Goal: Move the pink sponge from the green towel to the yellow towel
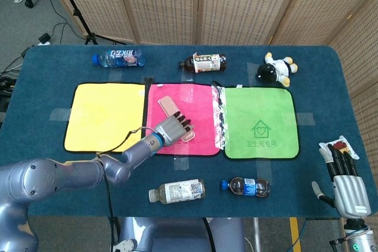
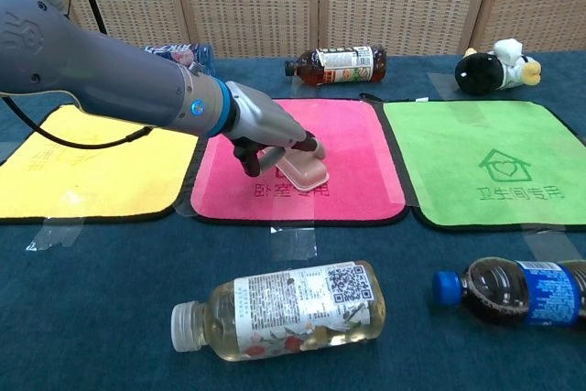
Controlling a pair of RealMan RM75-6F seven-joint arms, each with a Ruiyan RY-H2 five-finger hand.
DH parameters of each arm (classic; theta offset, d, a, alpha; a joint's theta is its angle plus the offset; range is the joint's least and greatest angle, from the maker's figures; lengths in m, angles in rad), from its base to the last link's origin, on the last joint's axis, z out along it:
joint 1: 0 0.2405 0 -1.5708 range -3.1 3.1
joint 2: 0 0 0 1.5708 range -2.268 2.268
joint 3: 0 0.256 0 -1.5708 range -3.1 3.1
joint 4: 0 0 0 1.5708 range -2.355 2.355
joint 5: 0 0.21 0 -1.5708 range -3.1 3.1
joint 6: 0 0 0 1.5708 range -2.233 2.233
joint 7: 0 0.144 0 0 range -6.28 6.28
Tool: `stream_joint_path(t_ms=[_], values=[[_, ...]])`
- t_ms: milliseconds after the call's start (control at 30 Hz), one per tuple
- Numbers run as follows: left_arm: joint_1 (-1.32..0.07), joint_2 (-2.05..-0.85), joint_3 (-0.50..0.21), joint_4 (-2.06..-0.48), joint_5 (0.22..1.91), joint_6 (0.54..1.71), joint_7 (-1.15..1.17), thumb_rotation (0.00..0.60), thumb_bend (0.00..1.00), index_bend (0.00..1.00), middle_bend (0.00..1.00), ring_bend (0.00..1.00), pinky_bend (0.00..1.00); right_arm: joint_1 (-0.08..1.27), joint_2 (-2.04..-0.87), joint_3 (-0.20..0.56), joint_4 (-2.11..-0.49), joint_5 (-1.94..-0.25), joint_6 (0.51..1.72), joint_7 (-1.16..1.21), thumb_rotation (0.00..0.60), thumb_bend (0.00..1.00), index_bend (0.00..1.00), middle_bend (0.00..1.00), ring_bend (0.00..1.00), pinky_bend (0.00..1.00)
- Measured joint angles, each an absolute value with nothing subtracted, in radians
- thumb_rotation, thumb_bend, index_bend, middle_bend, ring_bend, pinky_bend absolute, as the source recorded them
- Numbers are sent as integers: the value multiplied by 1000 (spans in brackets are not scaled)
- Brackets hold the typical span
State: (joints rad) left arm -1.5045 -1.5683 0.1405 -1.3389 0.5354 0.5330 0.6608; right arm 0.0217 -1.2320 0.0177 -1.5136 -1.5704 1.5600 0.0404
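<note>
Right hand [image 1: 345,184] open, head view only; left hand [image 2: 275,139] grips pink sponge [image 2: 307,171].

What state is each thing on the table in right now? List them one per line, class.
Sponge: lying on the pink towel, under the left hand.
Left hand: resting on the sponge, fingers over it.
Right hand: open, holding nothing.
Yellow towel: flat, bare.
Green towel: flat, bare.
Bottles: all lying on their sides, capped.
Plush toy: lying by the far edge.
</note>
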Motion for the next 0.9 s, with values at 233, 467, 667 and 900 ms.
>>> stream_joint_path(t_ms=[233,467,667,900], values=[[-1493,-1530,178,-1382,535,557,651,600,957,0,0,0,21,19,-1231,17,-1521,-1574,1561,34,600,363,69,0,0,0],[-1475,-1500,216,-1421,533,580,644,600,957,0,0,0,21,19,-1234,10,-1528,-1587,1560,21,600,363,69,0,0,0],[-1455,-1467,238,-1458,549,609,639,600,957,0,0,0,21,19,-1238,6,-1530,-1595,1557,14,600,363,69,0,0,0],[-1433,-1433,265,-1495,558,630,640,600,957,0,0,0,21,17,-1238,3,-1536,-1601,1560,8,600,363,69,0,0,0]])
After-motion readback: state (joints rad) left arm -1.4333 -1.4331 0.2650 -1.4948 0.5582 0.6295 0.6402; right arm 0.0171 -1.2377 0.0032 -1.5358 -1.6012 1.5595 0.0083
